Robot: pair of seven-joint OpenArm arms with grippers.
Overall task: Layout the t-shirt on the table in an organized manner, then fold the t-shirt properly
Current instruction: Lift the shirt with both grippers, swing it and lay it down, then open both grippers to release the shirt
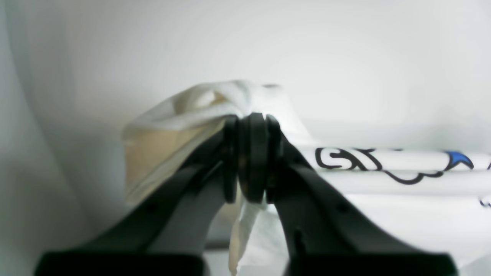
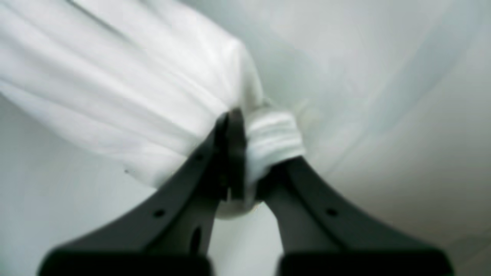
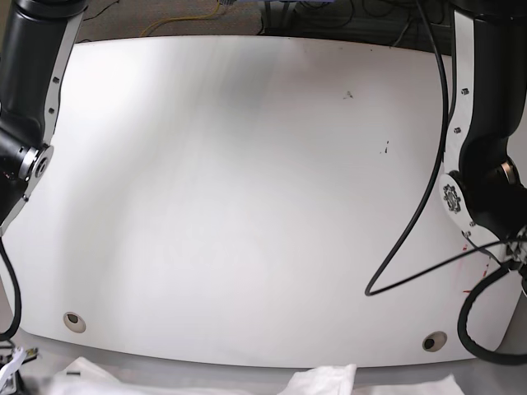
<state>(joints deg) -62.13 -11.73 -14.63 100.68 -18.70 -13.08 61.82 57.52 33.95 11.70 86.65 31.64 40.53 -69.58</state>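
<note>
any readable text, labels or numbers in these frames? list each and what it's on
None fully readable.
t-shirt: part of a black-outlined print shows in the left wrist view, one curl like an "S" and a blue patch; folded and blurred, no word can be made out.
table: small dark specks and a red mark near the edge by the left arm; no lettering.
left gripper and right gripper: both clamp white cloth, no markings visible.
</note>
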